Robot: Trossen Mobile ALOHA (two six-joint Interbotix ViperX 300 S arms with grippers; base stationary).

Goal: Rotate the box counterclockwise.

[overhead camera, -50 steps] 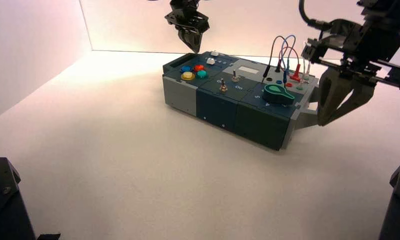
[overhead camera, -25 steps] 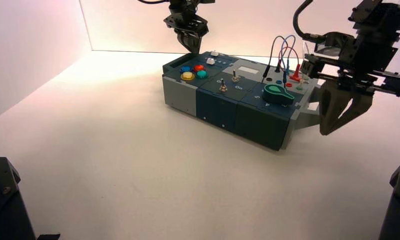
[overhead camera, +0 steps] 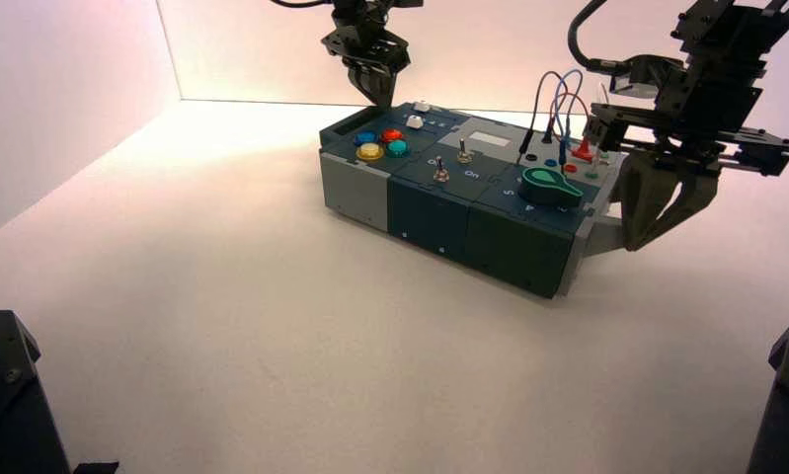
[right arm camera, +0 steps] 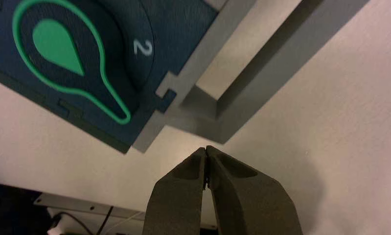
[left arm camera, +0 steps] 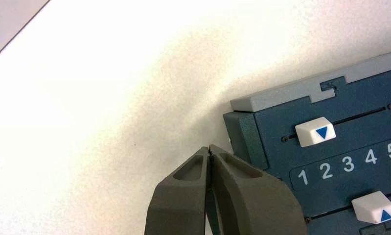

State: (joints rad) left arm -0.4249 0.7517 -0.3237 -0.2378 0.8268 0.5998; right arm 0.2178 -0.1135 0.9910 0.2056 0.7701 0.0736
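Observation:
The box (overhead camera: 432, 215) lies slantwise on the white floor, four coloured buttons (overhead camera: 382, 142) at its left end and the green knob (overhead camera: 548, 186) at its right. My left gripper (overhead camera: 378, 97) is shut with nothing in it and hangs at the box's far left corner. In the left wrist view its tips (left arm camera: 209, 148) sit just off that corner (left arm camera: 244, 137), beside two white sliders (left arm camera: 315, 131). My right gripper (overhead camera: 639, 240) is shut and empty beside the grey end handle (overhead camera: 607, 229). Its tips (right arm camera: 205, 149) are just clear of the handle (right arm camera: 262, 83), near the knob (right arm camera: 61, 54).
Looping wires (overhead camera: 558, 99) rise from the box's far right part, close to the right arm. Two toggle switches (overhead camera: 439, 170) stand mid-box. White walls (overhead camera: 64, 89) close off the left and back. Dark arm bases (overhead camera: 10, 395) sit at both near corners.
The right gripper's fingers have stayed shut, and it has edged in toward the box's end handle. The left gripper and the box have scarcely moved.

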